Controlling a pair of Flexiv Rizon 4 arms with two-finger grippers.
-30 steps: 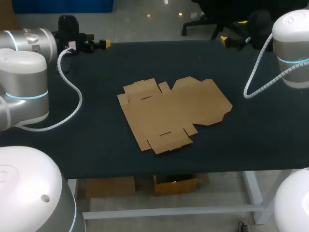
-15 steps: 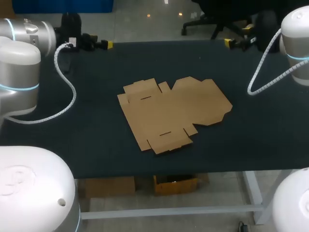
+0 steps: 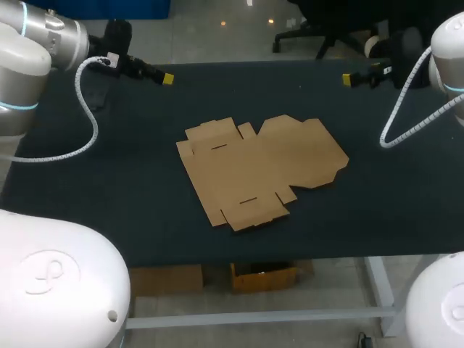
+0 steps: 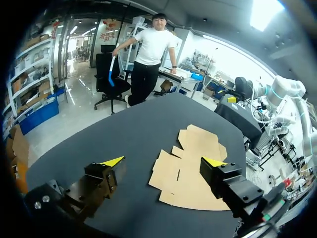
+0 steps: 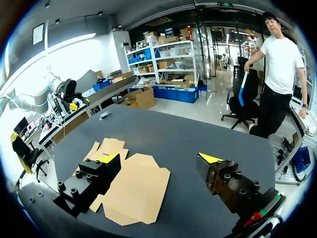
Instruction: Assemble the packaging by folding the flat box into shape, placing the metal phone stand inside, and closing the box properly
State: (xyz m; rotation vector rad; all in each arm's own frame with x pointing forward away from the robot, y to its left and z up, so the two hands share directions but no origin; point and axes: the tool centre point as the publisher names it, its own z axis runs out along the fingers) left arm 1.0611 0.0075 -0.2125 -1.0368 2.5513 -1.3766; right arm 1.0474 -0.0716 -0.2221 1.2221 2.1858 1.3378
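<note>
The flat brown cardboard box [image 3: 257, 170] lies unfolded in the middle of the dark table [image 3: 109, 188]. My left gripper [image 3: 156, 75] hovers over the table's back left edge, far from the box. In the left wrist view this gripper [image 4: 163, 161] is open and empty, with the box [image 4: 190, 173] ahead of its fingers. My right gripper [image 3: 359, 75] hangs over the back right edge. In the right wrist view it [image 5: 159, 158] is also open and empty, with the box [image 5: 133, 191] ahead and below. I see no metal phone stand that I can name.
A small grey object [image 5: 104, 115] lies near the table's far edge in the right wrist view; I cannot tell what it is. White coiled cables [image 3: 87, 123] hang from both arms above the table's sides. Bare dark tabletop surrounds the box.
Both arms have swung outward, and their grippers have come slightly forward over the table's back edge. The cardboard has not moved. Both grippers stayed open.
</note>
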